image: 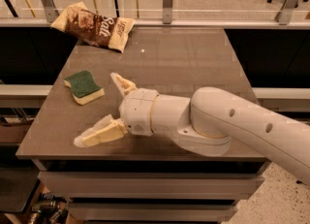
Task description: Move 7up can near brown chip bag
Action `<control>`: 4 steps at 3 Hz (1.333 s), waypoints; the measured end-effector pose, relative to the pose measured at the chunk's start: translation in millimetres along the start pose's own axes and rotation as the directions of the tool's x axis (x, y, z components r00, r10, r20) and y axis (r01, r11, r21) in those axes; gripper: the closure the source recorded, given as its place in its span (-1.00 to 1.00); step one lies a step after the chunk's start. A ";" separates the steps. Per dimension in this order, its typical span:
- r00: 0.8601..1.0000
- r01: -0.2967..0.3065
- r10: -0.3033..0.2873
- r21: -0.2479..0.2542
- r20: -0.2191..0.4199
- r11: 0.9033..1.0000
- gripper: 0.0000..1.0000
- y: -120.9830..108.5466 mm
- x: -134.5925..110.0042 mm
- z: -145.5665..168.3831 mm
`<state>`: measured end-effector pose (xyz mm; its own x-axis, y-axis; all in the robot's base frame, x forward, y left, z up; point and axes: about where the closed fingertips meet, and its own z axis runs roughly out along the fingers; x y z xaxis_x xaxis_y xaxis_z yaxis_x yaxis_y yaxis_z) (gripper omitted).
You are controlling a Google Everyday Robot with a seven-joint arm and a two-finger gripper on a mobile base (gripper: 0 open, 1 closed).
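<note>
The brown chip bag (pixel 94 26) lies crinkled at the table's far left corner, with white "Salt" lettering showing. The 7up can is not in view anywhere on the table. My gripper (pixel 105 109) is over the front left part of the table, its cream fingers spread wide apart with nothing between them. One finger (pixel 121 83) points toward the back. The other finger (pixel 98 135) lies low near the front edge. The gripper is well in front of the bag and just right of the sponge.
A green and cream sponge (pixel 83 86) lies on the left side of the brown table (pixel 193 58). My white arm (pixel 227 121) crosses the front right part of the table. A railing with glass runs behind the table. Shelves sit below the tabletop.
</note>
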<state>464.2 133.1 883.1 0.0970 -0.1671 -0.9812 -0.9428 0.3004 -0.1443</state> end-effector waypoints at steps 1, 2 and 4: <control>1.000 0.004 -0.004 0.001 -0.008 1.000 -1.00 -5.2 -6.4 -1.4; 0.999 0.025 -0.024 0.015 -0.031 1.000 -1.00 -21.0 -25.4 -11.5; 0.996 0.074 -0.064 0.177 -0.063 0.981 -1.00 -84.9 -63.9 -72.1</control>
<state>515.1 50.5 967.4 0.1365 -0.2451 -0.9599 -0.8616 0.4487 -0.2371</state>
